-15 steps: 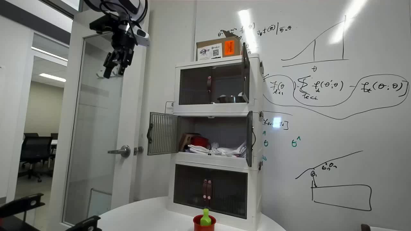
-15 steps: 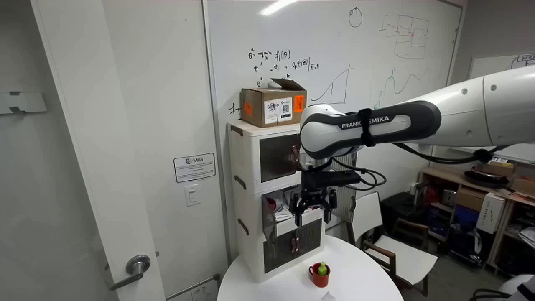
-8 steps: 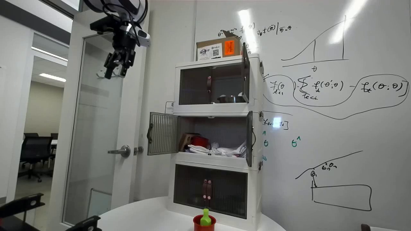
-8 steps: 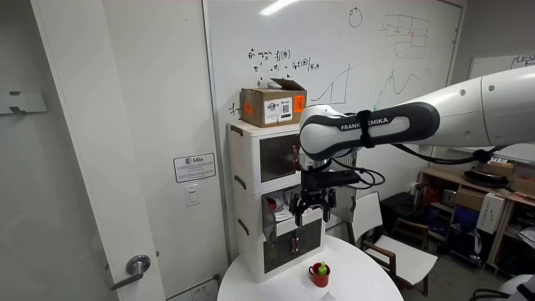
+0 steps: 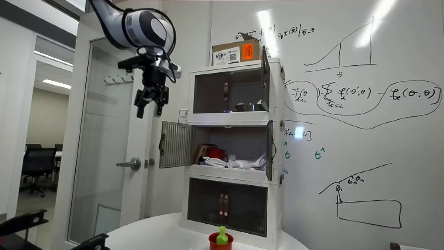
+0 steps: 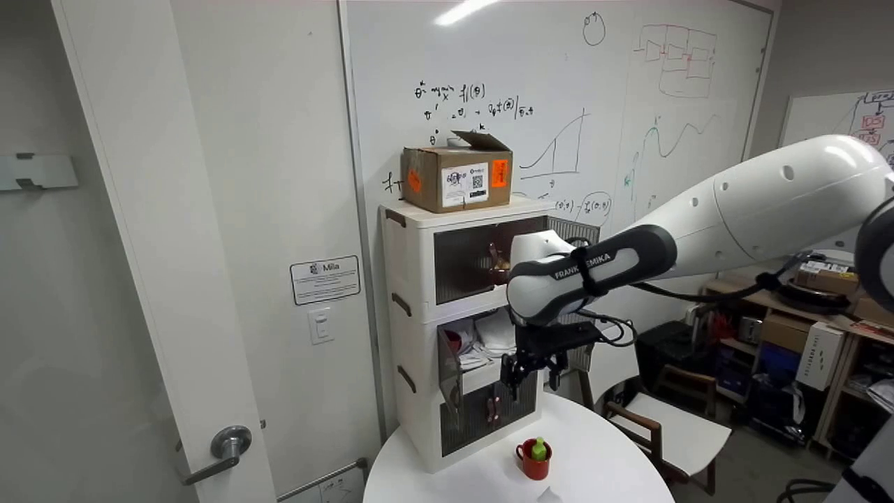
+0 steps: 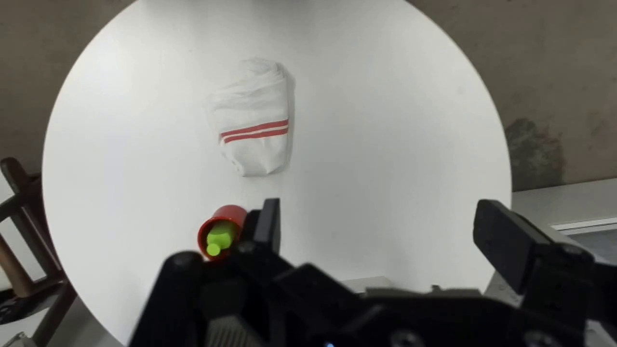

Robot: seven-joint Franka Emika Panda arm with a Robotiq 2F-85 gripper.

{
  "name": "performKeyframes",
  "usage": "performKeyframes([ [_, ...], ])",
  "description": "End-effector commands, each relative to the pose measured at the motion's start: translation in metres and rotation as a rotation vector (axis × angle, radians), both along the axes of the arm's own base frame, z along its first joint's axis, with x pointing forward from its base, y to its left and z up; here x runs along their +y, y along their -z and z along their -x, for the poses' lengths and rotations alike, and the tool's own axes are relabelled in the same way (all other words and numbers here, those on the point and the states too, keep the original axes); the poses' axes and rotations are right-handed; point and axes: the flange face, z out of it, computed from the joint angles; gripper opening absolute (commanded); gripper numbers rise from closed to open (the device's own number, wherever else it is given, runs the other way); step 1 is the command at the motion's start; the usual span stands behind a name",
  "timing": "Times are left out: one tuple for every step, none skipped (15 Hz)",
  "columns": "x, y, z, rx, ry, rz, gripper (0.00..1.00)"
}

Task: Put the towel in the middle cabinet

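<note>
The towel [image 7: 258, 106] is white with two red stripes and lies folded on the round white table in the wrist view. Only its corner [image 6: 549, 496] shows at the bottom of an exterior view. My gripper [image 7: 378, 212] is open and empty, high above the table; the towel lies beyond the fingertips and to their left in the wrist view. The gripper also shows in both exterior views [image 5: 149, 113] [image 6: 535, 391]. The middle cabinet [image 5: 208, 169] has both doors swung open. White cloths [image 5: 244, 163] and a red item [image 5: 215, 152] are inside it.
A red mug [image 6: 535, 467] with a green object stands on the table [image 6: 594, 461], near the left finger in the wrist view. The open middle door [image 5: 177, 144] sticks out. One top door [image 5: 265, 80] is open. A cardboard box [image 5: 236, 52] sits on top. A chair [image 6: 681, 426] stands beside the table.
The arm has lowered, and the gripper has moved down and rightward in both exterior views, staying open. The cabinet, its doors and the mug have not moved.
</note>
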Motion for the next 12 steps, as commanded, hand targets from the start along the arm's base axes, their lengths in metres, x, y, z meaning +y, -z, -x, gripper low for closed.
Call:
performKeyframes([
  [-0.042,0.042,-0.006,-0.030,0.026,0.077,1.00],
  [-0.050,0.054,-0.006,-0.046,0.035,0.106,1.00],
  [-0.056,0.066,-0.006,-0.056,0.042,0.125,1.00],
  [-0.058,0.081,-0.005,-0.070,0.044,0.140,1.00],
  [-0.059,0.095,-0.005,-0.083,0.050,0.145,1.00],
  [-0.058,0.109,-0.006,-0.094,0.057,0.146,1.00],
  [-0.055,0.118,-0.006,-0.108,0.061,0.143,1.00],
  [-0.050,0.124,-0.007,-0.123,0.060,0.136,1.00],
  [-0.046,0.128,-0.008,-0.132,0.060,0.131,1.00],
  [-0.053,0.121,-0.005,-0.101,0.053,0.127,1.00],
  [-0.050,0.127,-0.006,-0.106,0.055,0.122,1.00],
  [-0.048,0.130,-0.006,-0.106,0.055,0.120,1.00],
])
